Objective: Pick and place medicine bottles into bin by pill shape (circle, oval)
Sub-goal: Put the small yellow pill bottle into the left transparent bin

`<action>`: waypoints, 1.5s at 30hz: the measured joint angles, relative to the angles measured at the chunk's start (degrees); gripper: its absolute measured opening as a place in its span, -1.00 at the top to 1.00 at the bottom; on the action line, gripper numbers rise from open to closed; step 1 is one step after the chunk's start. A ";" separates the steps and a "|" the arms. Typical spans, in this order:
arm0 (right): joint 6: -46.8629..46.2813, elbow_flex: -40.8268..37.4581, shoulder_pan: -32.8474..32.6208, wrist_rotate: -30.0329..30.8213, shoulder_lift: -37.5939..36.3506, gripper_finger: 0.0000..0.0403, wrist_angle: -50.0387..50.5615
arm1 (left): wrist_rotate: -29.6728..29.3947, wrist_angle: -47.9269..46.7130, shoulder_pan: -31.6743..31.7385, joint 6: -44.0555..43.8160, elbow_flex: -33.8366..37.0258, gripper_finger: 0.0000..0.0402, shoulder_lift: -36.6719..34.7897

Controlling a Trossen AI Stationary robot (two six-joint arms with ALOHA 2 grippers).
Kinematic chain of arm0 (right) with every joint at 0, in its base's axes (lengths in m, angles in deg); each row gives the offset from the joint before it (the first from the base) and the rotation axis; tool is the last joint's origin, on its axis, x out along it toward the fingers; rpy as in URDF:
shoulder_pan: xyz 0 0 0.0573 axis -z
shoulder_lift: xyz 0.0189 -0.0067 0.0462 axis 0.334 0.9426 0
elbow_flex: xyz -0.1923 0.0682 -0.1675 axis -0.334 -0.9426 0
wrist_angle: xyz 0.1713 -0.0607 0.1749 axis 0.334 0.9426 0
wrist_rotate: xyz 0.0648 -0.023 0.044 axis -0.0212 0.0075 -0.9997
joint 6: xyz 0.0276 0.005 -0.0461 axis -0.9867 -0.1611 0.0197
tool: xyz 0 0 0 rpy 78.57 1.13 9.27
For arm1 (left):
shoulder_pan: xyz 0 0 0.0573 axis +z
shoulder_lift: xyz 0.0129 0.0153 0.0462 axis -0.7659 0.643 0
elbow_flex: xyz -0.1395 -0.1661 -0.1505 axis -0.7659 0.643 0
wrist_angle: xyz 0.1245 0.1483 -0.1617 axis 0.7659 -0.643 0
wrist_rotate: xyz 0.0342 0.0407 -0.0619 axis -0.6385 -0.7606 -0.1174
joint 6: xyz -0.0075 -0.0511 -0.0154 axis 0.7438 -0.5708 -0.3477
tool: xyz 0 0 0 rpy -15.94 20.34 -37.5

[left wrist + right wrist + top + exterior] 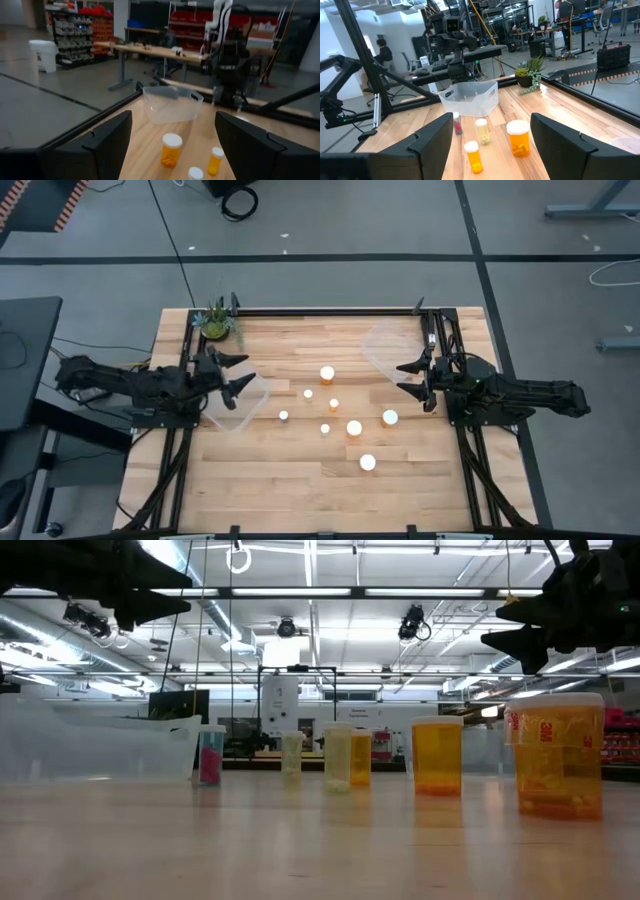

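Several small amber bottles with white caps stand upright on the wooden table, among them a large one, one near the middle and one nearest the front edge. In the low view they stand in a row, the largest at the right. My left gripper is open and empty above the left clear bin. My right gripper is open and empty above the table, near the right clear bin. The left wrist view looks over a bottle to the far bin.
A small potted plant stands at the far left corner. Black frame rails run along the table's far and side edges. The right wrist view shows several bottles before the left bin. A person stands in the room beyond the table.
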 joint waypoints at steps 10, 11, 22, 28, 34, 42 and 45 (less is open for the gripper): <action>0.00 0.00 0.00 0.00 -0.01 -0.35 -0.01 | 0.80 -0.13 -0.02 -0.16 -6.24 -0.46 13.96; 0.00 -0.01 0.01 0.00 0.00 -0.35 -0.01 | 1.72 -0.10 0.00 -0.35 -6.81 -0.46 15.01; 0.00 0.00 0.00 0.00 -0.02 -0.35 -0.01 | 7.56 -2.27 0.69 -3.10 -11.87 -0.46 23.16; 0.00 0.00 0.01 0.00 -0.02 -0.35 -0.01 | 10.38 -10.06 2.64 -8.87 -16.95 -0.46 29.14; 0.00 0.00 0.01 0.00 0.00 -0.35 -0.01 | 14.85 -15.58 4.92 -9.17 -23.44 -0.46 36.00; 0.02 -0.02 0.01 0.00 0.00 -0.35 -0.01 | 21.36 -25.00 7.14 -10.71 -32.08 -0.46 45.18; 0.00 -0.02 0.01 0.00 0.00 -0.35 -0.01 | 22.50 -29.11 7.65 -10.78 -35.40 -0.46 48.27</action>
